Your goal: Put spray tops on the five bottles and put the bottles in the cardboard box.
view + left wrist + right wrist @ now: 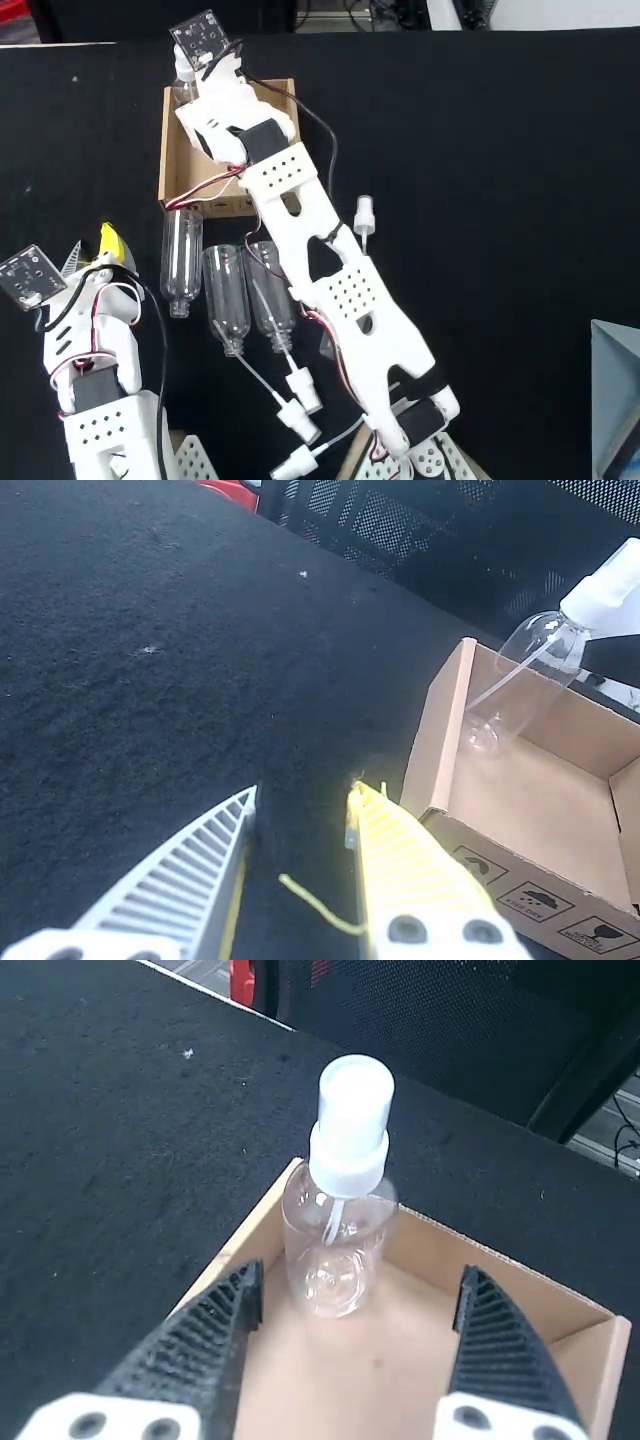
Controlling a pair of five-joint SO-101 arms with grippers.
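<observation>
- Looking at your right gripper [360, 1272], you find its fingers apart, not touching the capped bottle [335, 1230].
- That bottle stands upright in the 11 o'clock corner of the cardboard box [182, 170].
- Your left gripper [303, 792], fingers also apart, hangs at the box's 8 o'clock.
- Three bottles without tops [227, 295] lie at its 6 o'clock.

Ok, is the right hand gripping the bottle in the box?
No, the right hand is open, its fingers apart from the bottle in the box.
</observation>
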